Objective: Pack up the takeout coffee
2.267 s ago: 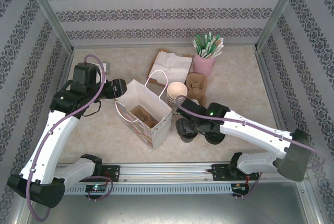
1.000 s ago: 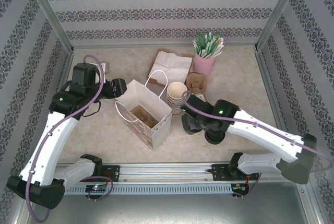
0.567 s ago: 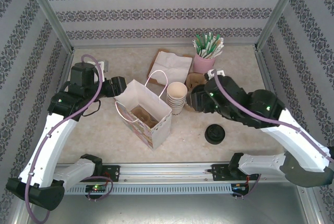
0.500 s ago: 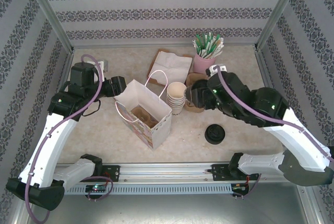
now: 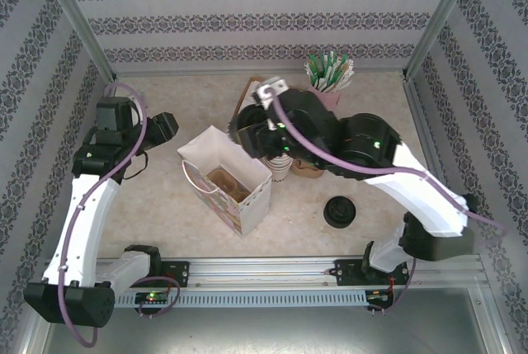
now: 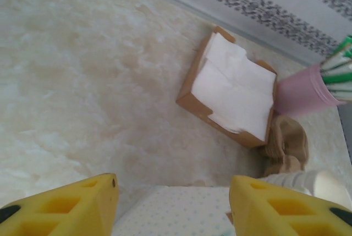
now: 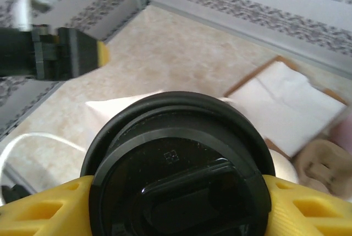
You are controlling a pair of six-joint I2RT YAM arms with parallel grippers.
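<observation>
Now clasps coffee (image 7: 176, 153) in right gripper (image 7: 179, 217) near bag (image 5: 227, 177); holds left gripper (image 6: 173, 208) part open, empty.

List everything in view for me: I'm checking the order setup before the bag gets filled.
takeout coffee: one, black lid, held up by the bag's far side
paper bag: one, white, standing open, table centre
paper cups: one stack, cream, right of the bag
loose lids: one low stack, black, near right
napkins: one pile, white, in a brown holder, far centre
pink cup: one, holding green-and-white sticks, far right
brown cardboard pieces: count unclear, beside the paper cups
left gripper: yellow fingers, open, left of the bag
right gripper: yellow fingers, shut on the takeout coffee
</observation>
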